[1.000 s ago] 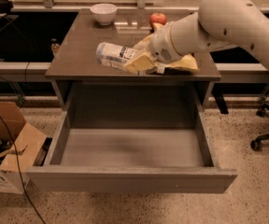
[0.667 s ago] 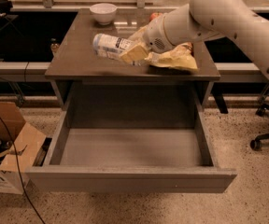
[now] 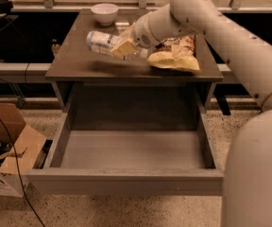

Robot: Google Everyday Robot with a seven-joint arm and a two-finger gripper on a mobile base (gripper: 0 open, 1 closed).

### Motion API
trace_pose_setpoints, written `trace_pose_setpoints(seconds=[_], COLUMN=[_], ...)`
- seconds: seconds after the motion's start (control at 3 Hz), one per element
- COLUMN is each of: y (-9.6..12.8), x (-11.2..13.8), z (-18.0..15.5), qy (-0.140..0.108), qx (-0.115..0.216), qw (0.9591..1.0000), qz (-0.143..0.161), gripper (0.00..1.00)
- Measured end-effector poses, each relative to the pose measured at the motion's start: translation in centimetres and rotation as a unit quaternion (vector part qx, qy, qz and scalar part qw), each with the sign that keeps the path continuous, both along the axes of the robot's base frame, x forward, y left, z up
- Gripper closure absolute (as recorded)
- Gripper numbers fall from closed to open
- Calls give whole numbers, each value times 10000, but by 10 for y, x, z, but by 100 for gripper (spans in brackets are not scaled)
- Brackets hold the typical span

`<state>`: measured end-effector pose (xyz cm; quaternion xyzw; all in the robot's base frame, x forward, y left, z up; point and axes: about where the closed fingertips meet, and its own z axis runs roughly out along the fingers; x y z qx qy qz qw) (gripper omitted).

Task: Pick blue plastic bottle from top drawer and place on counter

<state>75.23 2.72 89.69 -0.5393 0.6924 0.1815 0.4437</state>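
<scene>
My gripper (image 3: 124, 47) is opening around the blue plastic bottle (image 3: 102, 42), which is lying on its side a little above the left middle of the counter (image 3: 74, 60). The bottle is clear with a pale blue-white label; its end points left. Its shadow falls on the counter just below it. The top drawer (image 3: 126, 150) stands pulled fully open below the counter, and its smooth grey inside holds nothing. My arm reaches in from the upper right.
A yellow chip bag (image 3: 176, 56) lies on the counter's right half. A white bowl (image 3: 104, 13) stands at the counter's back. A cardboard box (image 3: 6, 150) with cables sits on the floor at the left.
My gripper has carried the bottle further left and back over the counter, away from the chip bag. The drawer has not moved.
</scene>
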Motion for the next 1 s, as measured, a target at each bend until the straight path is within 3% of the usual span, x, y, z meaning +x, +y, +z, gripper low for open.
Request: trace_pose_setpoints(seconds=[0.33, 0.67, 1.0], y=[15, 17, 19], x=[24, 24, 24], z=[-17, -18, -20], qy=[121, 122, 136], qx=[14, 22, 22], qw=[9999, 9999, 9999], qz=[34, 46, 61], gripper=[35, 12, 0])
